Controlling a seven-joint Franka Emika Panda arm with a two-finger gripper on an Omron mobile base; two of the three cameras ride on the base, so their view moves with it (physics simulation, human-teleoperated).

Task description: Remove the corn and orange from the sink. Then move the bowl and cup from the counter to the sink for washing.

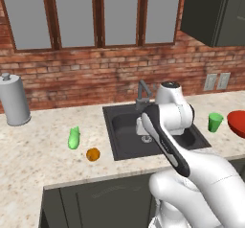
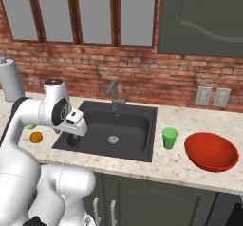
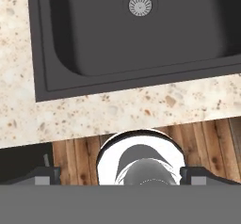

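The corn (image 1: 73, 138) and the orange (image 1: 93, 154) lay on the counter (image 1: 43, 145) left of the sink (image 1: 125, 129), the orange nearer the front edge. The cup (image 2: 169, 137) stood just right of the sink, with the bowl (image 2: 211, 152) beyond it. The gripper (image 3: 120, 175) hung over the sink's front edge, jaws spread wide, holding nothing.

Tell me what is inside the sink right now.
The sink holds nothing but its silver drain. In the right base view, the arm covers part of the basin's left side, so that part is hidden there.
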